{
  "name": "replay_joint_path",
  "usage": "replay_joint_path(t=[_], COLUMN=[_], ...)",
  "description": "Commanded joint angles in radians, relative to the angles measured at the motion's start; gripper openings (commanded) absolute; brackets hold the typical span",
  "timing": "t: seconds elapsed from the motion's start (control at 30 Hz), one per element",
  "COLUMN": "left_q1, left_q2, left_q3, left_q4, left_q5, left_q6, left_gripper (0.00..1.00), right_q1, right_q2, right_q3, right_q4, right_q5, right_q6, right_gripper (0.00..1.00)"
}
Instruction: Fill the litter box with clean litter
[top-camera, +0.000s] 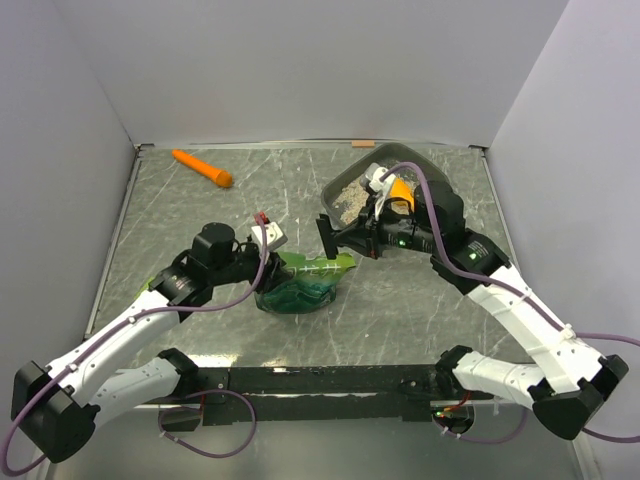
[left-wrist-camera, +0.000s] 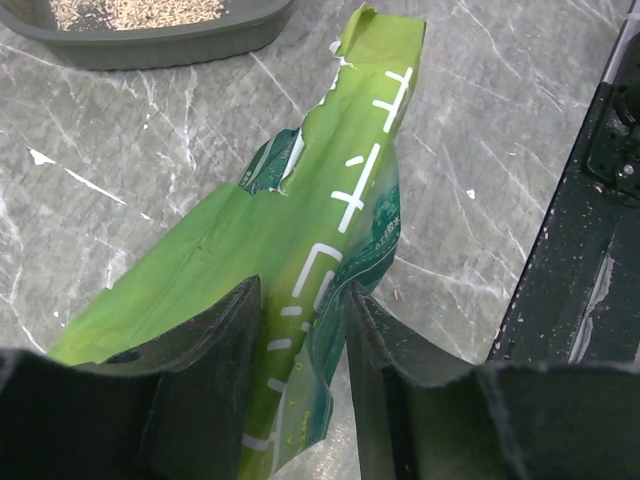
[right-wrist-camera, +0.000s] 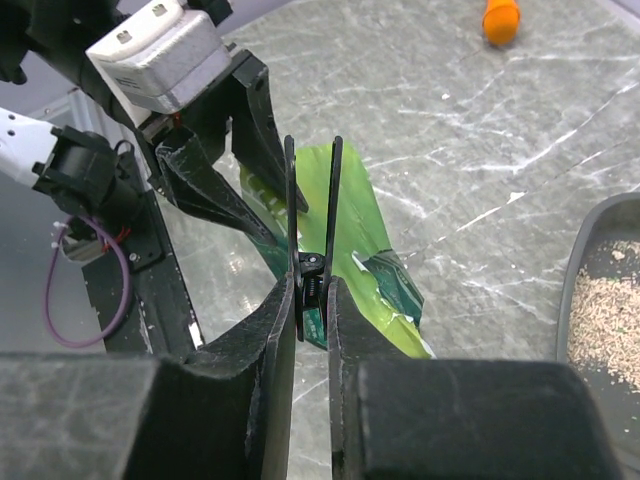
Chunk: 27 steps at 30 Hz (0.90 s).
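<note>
Green glossy plastic bag (left-wrist-camera: 300, 230), one only, is between the left fingers (left-wrist-camera: 225, 350) near the middle of the marbled surface (top-camera: 200, 220). One black metal clip (right-wrist-camera: 312, 268) is pinched by the right fingers (right-wrist-camera: 275, 330). One dark grey rectangular plastic litter box (top-camera: 415, 160) is set at the far right, with pale beige clean litter (top-camera: 348, 203) inside it. One orange carrot-shaped toy (top-camera: 200, 167) is seen at the far left.

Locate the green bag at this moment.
In the top view the green bag sits mid-table, to the near left of the litter box, its top edge between the fingers of the left gripper.
</note>
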Motion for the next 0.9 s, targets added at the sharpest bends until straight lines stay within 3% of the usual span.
replay_joint_path(t=[0.0,0.27,0.3,0.4,0.57,0.87], left_q1=[-0.008,-0.015,-0.015,-0.015,-0.015,-0.015], left_q2=[0.002,0.014,0.020,0.043,0.069,0.039], left_q3=[-0.017,-0.040,-0.042,-0.042,-0.039,-0.050], left_q4=[0.039,0.045,0.046,0.039,0.028,0.046], left_q5=[-0.015,-0.060,-0.082,-0.109,-0.162,-0.118], left_q6=[0.011,0.002,0.002,0.001,-0.007,-0.019], left_gripper=[0.43,0.29,0.16,0.01,0.01,0.01], right_q1=[-0.006,-0.006,-0.005,-0.006,-0.003,0.009], right_q2=[0.012,0.042,0.049,0.065,0.081,0.138], right_q3=[0.009,0.012,0.014,0.023,0.028,0.036], right_q4=[0.018,-0.019,-0.022,-0.050,-0.100,-0.062], right_q5=[-0.026,-0.032,-0.036,-0.050,-0.069,-0.090], right_q6=[-0.024,-0.054,-0.060,-0.082,-0.152,-0.324], right_gripper=[0.00,0.00,0.00,0.00,0.00,0.00])
